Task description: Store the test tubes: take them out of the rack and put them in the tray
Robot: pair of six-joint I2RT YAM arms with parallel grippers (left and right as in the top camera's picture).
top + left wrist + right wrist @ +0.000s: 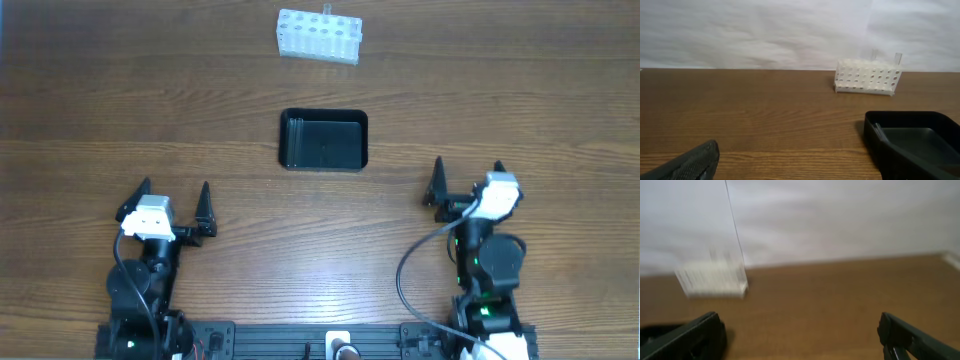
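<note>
Top view: white perforated plastic rack (pixel 318 36), clear test tube (pixel 327 10) upright, lies upper centre; left pincer (pixel 175 188) and right pincer (pixel 468 166) stand open, right seemingly nearer.

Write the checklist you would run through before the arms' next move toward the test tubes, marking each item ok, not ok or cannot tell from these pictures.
1. Left pincer open, holding nothing: ok.
2. Right pincer open, holding nothing: ok.
3. Rack upright on the table: ok.
4. Test tubes to take stand in the rack: ok; two tops rise above it, the full count cannot tell.
5. Tray has bare floor free: ok.
6. A pincer placed at the rack: not ok; both are on the near side of the tray, apart from the rack.
</note>
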